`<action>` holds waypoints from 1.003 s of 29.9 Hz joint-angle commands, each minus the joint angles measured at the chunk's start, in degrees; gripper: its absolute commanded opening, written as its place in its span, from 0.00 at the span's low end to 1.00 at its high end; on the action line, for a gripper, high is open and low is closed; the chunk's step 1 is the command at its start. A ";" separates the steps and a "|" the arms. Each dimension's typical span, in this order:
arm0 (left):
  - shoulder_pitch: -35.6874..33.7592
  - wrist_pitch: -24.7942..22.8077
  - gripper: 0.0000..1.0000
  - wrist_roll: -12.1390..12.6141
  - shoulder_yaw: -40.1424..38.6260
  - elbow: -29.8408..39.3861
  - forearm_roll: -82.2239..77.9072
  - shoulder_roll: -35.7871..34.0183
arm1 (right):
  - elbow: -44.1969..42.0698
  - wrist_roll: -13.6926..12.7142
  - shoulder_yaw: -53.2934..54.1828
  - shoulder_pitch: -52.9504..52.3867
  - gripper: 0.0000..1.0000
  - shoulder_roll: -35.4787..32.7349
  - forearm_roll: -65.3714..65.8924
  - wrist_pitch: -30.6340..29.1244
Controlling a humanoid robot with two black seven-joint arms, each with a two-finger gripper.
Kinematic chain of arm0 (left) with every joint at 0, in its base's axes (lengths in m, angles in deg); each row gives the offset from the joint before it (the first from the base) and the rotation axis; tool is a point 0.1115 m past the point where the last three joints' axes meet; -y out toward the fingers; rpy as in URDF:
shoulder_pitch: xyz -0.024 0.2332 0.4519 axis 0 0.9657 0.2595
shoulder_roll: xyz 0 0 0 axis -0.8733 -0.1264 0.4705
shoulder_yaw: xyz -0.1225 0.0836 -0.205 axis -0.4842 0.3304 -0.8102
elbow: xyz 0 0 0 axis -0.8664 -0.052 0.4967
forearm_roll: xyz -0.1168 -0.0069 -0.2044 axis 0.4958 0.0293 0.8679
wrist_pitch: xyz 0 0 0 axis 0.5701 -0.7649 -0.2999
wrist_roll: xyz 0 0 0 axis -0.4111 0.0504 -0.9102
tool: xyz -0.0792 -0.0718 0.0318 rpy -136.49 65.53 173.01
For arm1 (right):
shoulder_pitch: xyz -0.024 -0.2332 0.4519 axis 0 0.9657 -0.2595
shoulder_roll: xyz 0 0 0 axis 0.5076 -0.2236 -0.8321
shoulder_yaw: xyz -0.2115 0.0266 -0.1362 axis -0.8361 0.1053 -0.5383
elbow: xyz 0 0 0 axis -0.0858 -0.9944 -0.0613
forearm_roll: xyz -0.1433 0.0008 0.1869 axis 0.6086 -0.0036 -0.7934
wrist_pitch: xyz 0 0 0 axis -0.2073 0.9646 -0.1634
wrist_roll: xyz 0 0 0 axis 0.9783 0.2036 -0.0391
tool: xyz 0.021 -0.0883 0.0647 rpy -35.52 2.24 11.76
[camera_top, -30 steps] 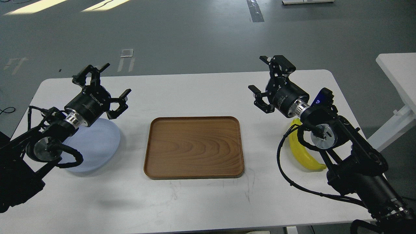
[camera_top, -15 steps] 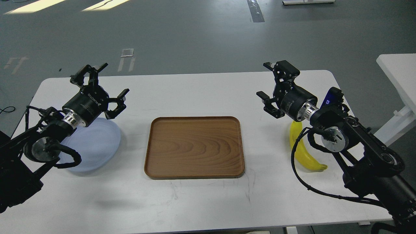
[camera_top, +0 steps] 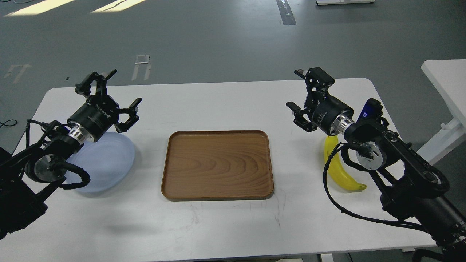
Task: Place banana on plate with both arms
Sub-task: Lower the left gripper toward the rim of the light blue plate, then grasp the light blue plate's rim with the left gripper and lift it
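Observation:
The yellow banana (camera_top: 338,173) lies on the white table (camera_top: 225,105) at the right, partly hidden by my right arm and its cable. The pale blue-lavender plate (camera_top: 107,163) sits at the left, partly hidden under my left arm. My left gripper (camera_top: 109,92) is open and empty, raised above the plate's far edge. My right gripper (camera_top: 304,94) is open and empty, raised just beyond the banana's far end.
A rectangular brown wooden tray (camera_top: 217,164) lies empty in the middle of the table between plate and banana. A second white table (camera_top: 446,80) stands at the far right. Grey floor lies beyond the table's far edge.
My right arm has swung to the right and a little down, uncovering more of the banana. My left gripper has drifted slightly left and back. Both stay open.

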 commanded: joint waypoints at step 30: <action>-3.63 38.30 0.98 -11.47 7.12 18.46 -78.65 -16.62 | 0.00 0.18 4.75 0.00 1.00 4.33 0.02 0.11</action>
